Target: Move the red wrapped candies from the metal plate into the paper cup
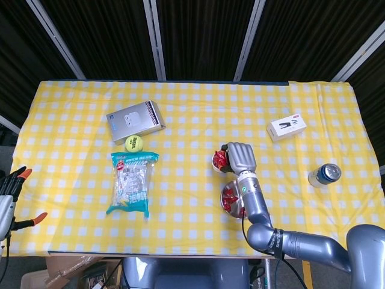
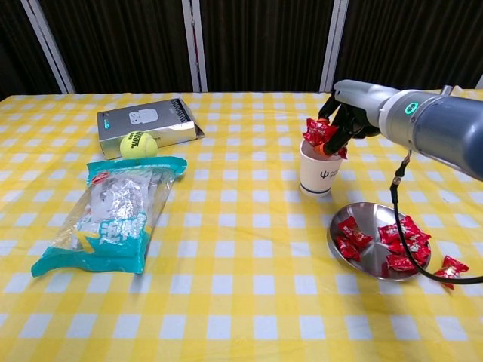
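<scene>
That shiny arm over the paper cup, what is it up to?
The robot is moving red candies from a metal plate into the paper cup. Its right hand holds a candy in its fingers just above the cup's mouth, not yet dropped. Several more candies lie on the plate, and one sits on the cloth beside it. The left hand waits at the table's edge.

**Yellow-checked table and its load**

The table (image 1: 192, 114) carries a paper cup (image 2: 317, 172). Beside the cup: metal plate (image 2: 371, 264), one stray candy (image 2: 451, 266). Left of the cup: snack bag (image 2: 117, 211), tennis ball (image 2: 138, 143), grey box (image 2: 146, 121). Right of the cup: white box (image 1: 287, 127), can (image 1: 325, 174).
</scene>
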You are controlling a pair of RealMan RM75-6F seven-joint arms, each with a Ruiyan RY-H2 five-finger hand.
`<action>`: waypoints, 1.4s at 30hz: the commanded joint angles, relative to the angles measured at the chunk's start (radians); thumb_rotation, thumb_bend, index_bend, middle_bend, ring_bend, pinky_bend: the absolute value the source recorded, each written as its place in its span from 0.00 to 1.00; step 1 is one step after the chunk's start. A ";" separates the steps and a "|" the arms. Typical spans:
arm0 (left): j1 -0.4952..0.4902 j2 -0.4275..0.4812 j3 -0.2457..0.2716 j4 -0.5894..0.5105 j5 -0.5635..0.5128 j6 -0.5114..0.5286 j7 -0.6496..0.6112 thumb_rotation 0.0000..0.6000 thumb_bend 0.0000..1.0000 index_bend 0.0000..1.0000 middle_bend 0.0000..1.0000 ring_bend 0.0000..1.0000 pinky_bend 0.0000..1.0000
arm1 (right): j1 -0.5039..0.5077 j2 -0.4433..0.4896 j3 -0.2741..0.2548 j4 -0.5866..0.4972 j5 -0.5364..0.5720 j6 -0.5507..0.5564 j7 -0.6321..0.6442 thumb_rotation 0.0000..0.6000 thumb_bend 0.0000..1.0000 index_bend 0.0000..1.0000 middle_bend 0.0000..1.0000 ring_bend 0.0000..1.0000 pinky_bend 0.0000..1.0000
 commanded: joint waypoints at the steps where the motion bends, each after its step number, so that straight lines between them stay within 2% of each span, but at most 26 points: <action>1: 0.000 0.000 0.000 0.000 0.001 0.000 0.000 1.00 0.04 0.00 0.00 0.00 0.00 | 0.000 -0.001 -0.004 0.002 0.000 -0.001 0.003 1.00 0.46 0.40 0.80 0.87 0.97; 6: 0.001 0.000 0.001 0.003 0.002 0.001 -0.002 1.00 0.04 0.00 0.00 0.00 0.00 | 0.000 -0.005 -0.010 0.007 -0.001 -0.003 0.010 1.00 0.37 0.35 0.80 0.87 0.97; 10: 0.001 0.000 0.001 0.004 0.002 0.001 -0.004 1.00 0.04 0.00 0.00 0.00 0.00 | 0.002 -0.006 -0.008 0.006 -0.006 0.000 0.016 1.00 0.35 0.29 0.80 0.87 0.97; 27: -0.002 0.000 -0.001 -0.007 0.001 -0.001 0.005 1.00 0.04 0.00 0.00 0.00 0.00 | 0.001 0.007 -0.008 0.004 -0.010 0.009 0.029 1.00 0.35 0.28 0.80 0.87 0.97; 36: -0.003 0.000 -0.002 -0.007 -0.005 -0.005 0.011 1.00 0.04 0.00 0.00 0.00 0.00 | 0.011 -0.009 0.001 0.040 -0.043 0.013 0.050 1.00 0.27 0.28 0.79 0.85 0.97; 42: -0.003 0.000 -0.002 -0.001 -0.004 -0.006 0.004 1.00 0.04 0.00 0.00 0.00 0.00 | 0.015 -0.024 0.004 0.069 -0.054 0.010 0.063 1.00 0.25 0.28 0.74 0.80 0.95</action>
